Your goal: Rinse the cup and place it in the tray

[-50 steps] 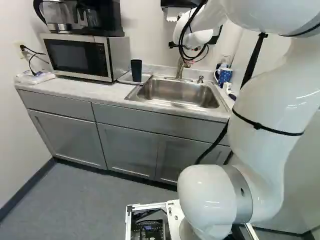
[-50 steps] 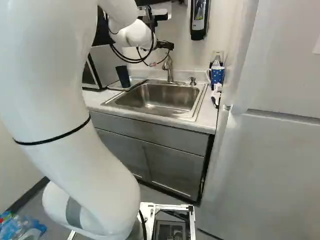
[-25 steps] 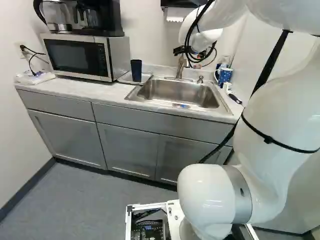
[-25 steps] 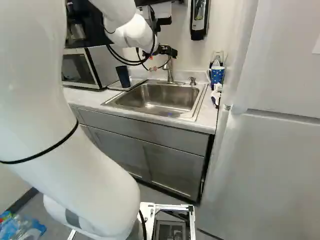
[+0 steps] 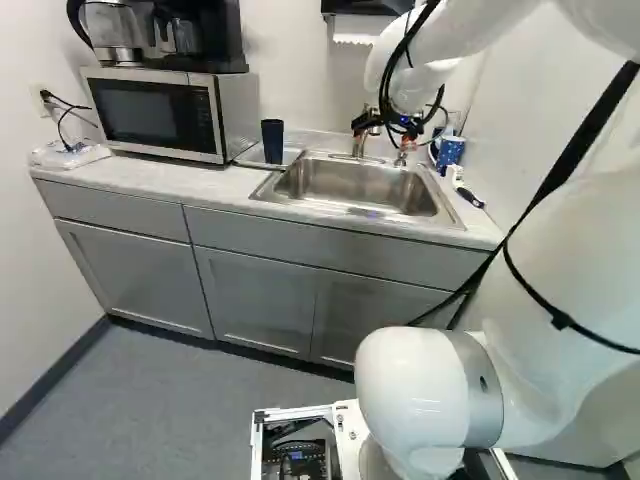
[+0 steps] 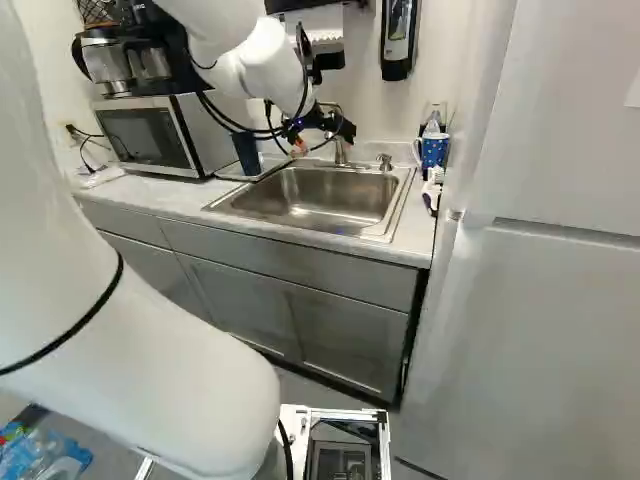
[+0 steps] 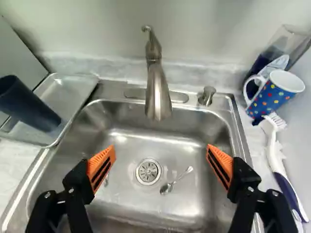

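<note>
The claw hangs above the rear of the sink, its fingers spread wide apart and nothing gripped between them. In the wrist view, the orange pads face each other across the basin; beyond them, the faucet rises from the sink's back ledge, with a small metal pump beside it. The drain lies in the basin floor, a spoon close by. Left of the sink, in the base views, the dark cup stands upright in the shallow tray on the bench; farther left is the microwave, bearing a coffee maker. Right of the sink are the blue mug with coloured dots, a clear vessel behind it and a white-and-purple brush nearer the front. The refrigerator stands beyond the sink's right side.
</note>
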Robot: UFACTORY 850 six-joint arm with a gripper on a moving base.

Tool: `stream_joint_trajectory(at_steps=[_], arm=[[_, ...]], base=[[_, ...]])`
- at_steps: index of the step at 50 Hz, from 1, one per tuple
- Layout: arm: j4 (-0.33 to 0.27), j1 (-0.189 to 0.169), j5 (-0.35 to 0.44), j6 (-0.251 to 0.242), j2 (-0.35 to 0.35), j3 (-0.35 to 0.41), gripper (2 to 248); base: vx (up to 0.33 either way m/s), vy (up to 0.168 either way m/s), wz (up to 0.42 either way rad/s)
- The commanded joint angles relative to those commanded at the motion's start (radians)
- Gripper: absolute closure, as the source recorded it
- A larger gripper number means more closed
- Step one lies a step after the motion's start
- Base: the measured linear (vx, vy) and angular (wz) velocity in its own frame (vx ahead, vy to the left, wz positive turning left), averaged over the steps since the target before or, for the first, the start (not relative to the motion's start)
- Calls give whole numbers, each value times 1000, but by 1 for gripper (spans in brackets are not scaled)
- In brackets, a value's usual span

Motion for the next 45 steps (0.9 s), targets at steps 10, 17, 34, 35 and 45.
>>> stream_joint_trajectory(at_steps=[10, 17, 34, 35, 45], arm=[[0, 0, -58, 0, 0, 0, 3], [0, 0, -58, 0, 0, 0, 3], [0, 0, -58, 0, 0, 0, 3], [0, 0, -58, 0, 0, 0, 3], [0, 0, -58, 0, 0, 0, 3]], base=[[0, 0, 0], [0, 0, 0], [0, 0, 0], [0, 0, 0], [0, 0, 0]])
